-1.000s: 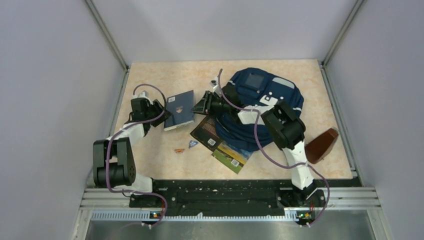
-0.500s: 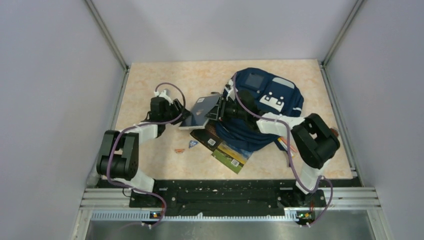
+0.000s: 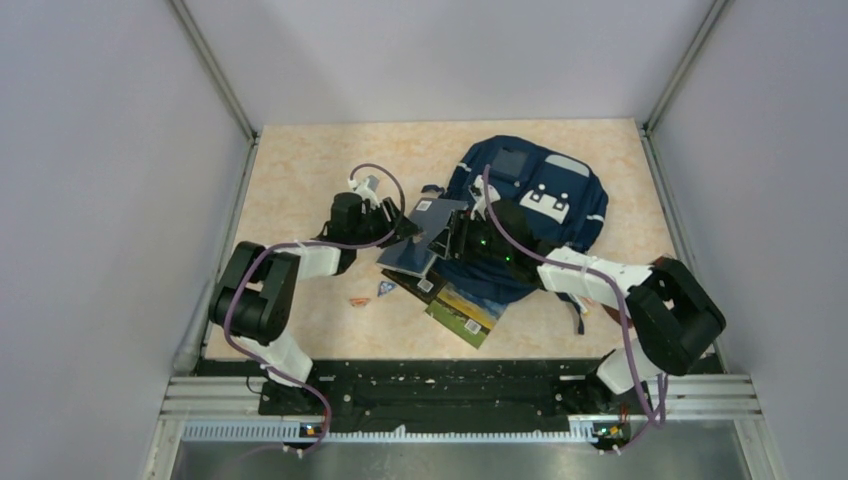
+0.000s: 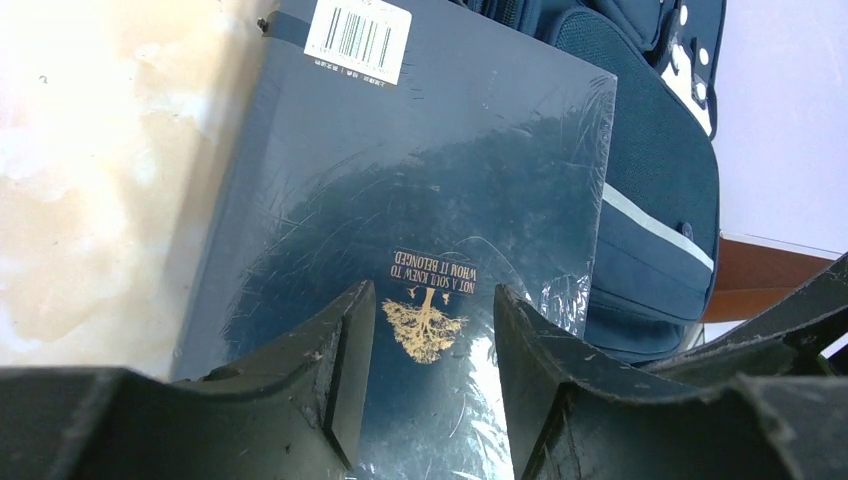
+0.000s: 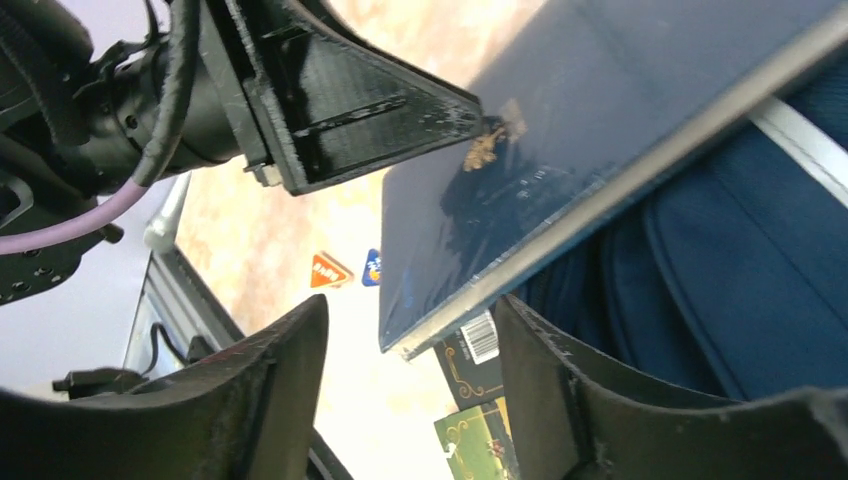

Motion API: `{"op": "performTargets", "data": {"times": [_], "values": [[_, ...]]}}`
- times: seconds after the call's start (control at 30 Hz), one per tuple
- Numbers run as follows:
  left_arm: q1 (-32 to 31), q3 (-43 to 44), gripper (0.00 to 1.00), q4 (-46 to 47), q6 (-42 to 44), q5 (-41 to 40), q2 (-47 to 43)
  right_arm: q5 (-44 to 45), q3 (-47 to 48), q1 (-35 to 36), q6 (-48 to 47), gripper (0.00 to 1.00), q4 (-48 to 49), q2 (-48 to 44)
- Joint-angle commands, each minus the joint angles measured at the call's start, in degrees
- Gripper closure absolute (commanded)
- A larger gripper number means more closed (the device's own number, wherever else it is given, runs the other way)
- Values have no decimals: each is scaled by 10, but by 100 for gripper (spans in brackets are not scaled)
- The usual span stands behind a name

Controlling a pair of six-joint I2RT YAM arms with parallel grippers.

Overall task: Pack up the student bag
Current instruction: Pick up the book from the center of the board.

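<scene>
The student bag (image 3: 545, 195) is a navy backpack lying at the back right of the table; it also shows in the left wrist view (image 4: 650, 200) and the right wrist view (image 5: 740, 300). A dark blue book (image 3: 418, 240) in shiny wrap is tilted up against the bag's left side. My left gripper (image 3: 398, 228) is open, its fingertips (image 5: 470, 120) against the book's cover (image 4: 420, 170). My right gripper (image 3: 455, 240) is open just right of the book, with the book's lower corner (image 5: 410, 335) between the spread jaws (image 5: 410, 310), not touching them.
A dark brown book (image 3: 410, 283) and a green book (image 3: 465, 312) lie partly under the bag. A small orange triangle (image 3: 357, 299) and a blue one (image 3: 385, 289) lie on the table. A brown object (image 4: 760, 280) shows beyond the bag. Grey walls ring the table.
The left arm swept right, bringing the book up against the bag. The right gripper moved right and nearer, and its elbow swung out to the right.
</scene>
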Motion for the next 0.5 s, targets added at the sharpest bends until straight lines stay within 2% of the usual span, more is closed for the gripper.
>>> {"op": "performTargets", "data": {"times": [0.0, 0.1, 0.2, 0.47], "values": [[-10, 5, 48, -13, -5, 32, 15, 86, -33, 3, 2, 35, 7, -59], [-10, 8, 48, -15, -3, 31, 16, 131, -53, 2, 18, 28, 9, -73], [-10, 16, 48, -27, 9, 25, 11, 141, -69, -9, 37, 26, 35, -71], [-10, 41, 48, -67, 37, 12, 4, 75, -52, -45, 68, 32, 127, -2]]}}
